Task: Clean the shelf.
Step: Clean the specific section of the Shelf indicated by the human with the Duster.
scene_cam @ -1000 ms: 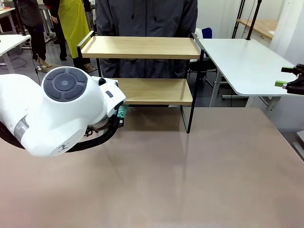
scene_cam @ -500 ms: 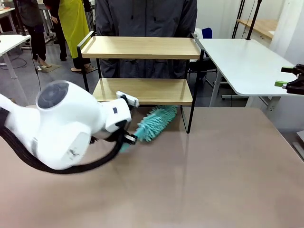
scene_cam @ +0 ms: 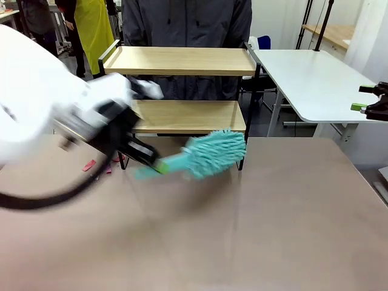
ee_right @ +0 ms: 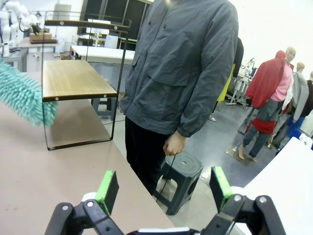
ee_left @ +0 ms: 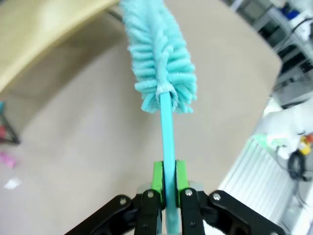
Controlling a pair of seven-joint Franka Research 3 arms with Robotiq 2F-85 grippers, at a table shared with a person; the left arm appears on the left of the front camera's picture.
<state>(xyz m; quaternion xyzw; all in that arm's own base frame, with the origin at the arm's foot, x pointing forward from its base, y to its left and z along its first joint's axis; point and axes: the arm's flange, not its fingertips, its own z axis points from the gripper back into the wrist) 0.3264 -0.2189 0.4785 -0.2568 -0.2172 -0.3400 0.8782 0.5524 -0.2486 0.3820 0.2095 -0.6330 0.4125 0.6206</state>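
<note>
Front view: a brown bench (scene_cam: 254, 218) carries the shelf (scene_cam: 182, 60) at its far edge; the blurred left tool (scene_cam: 142, 159) risks knocking the frame. Left wrist: it is clamped on the duster (ee_left: 161, 63). Right wrist: the right tool (ee_right: 164, 188) gapes wide, idle.

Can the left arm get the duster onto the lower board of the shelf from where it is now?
Probably yes. The left claw is shut on the duster, whose fluffy head sits at the front edge of the shelf's lower board; nothing lies on the board and its front is open.
</note>
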